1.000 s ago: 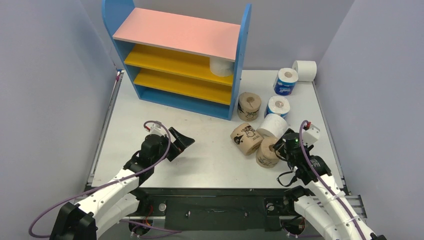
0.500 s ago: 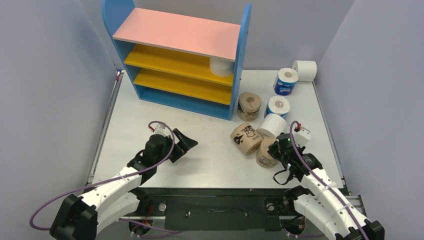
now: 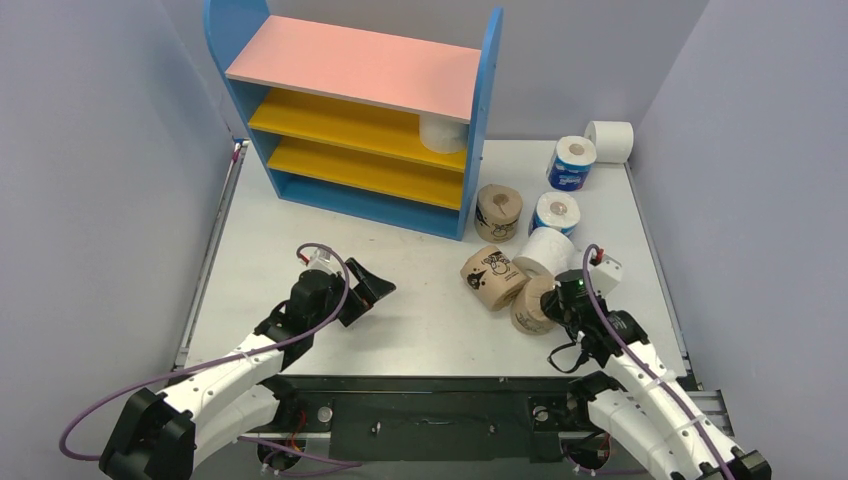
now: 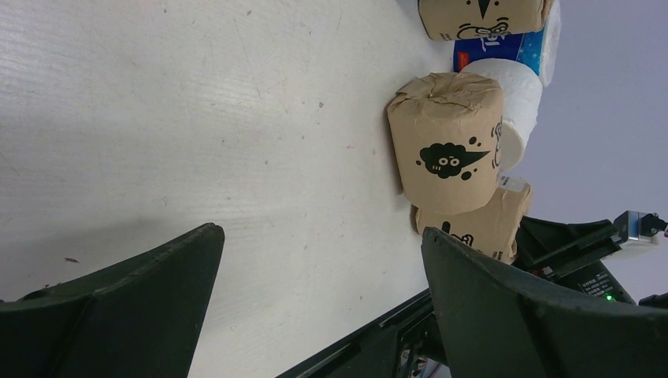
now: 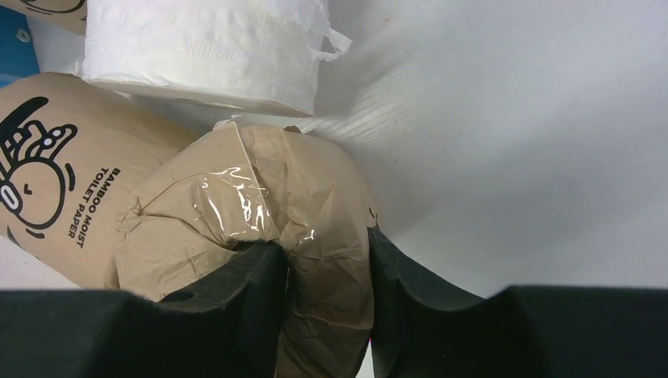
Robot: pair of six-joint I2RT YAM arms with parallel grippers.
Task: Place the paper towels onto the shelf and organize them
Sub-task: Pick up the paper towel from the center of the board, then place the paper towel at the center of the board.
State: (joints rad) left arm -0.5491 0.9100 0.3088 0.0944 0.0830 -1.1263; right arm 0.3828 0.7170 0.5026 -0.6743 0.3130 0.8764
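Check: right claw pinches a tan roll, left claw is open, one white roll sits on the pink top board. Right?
No: top external shows the white roll on the upper yellow shelf, under the pink board; right claw pinches the tan roll, left claw is open.

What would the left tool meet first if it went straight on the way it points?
Probably the bare table top; depth is unclear, but nothing else shows before the open left tool.

"BAMBOO MOIST TOILET PAPER", black print, on tan roll point(image 5: 63, 169) wrapper. Nothing else legible.
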